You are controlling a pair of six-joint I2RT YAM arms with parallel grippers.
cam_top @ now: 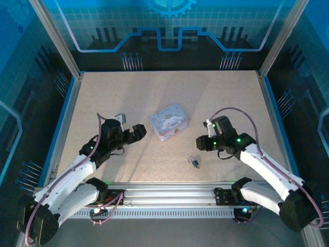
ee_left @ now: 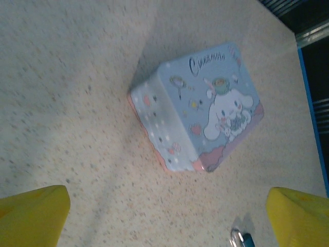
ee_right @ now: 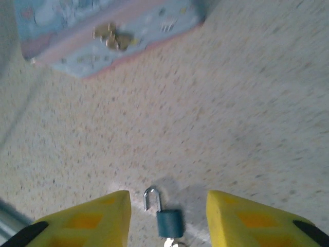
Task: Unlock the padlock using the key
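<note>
The padlock (ee_right: 169,222) is a tiny teal lock lying flat on the speckled table (ee_right: 247,103). Its silver shackle (ee_right: 150,197) stands swung out, one leg free of the body. A silver bit of the key (ee_right: 174,243) sticks out of the lock's bottom end at the frame edge. My right gripper (ee_right: 167,201) hangs open over it, a yellow finger on each side, touching nothing. From above, the padlock (cam_top: 194,162) lies just in front of the right gripper (cam_top: 200,143). My left gripper (cam_top: 135,133) is wide open and empty, left of the tin box, and its wrist view catches the padlock (ee_left: 240,239).
A pastel blue cartoon tin box (cam_top: 168,121) sits mid-table between the arms, its brass clasp (ee_right: 112,37) facing the right gripper. A small grey piece (cam_top: 120,118) is mounted on the left gripper. Metal rails (cam_top: 169,193) line the near edge, and frame posts (cam_top: 54,41) bound the table.
</note>
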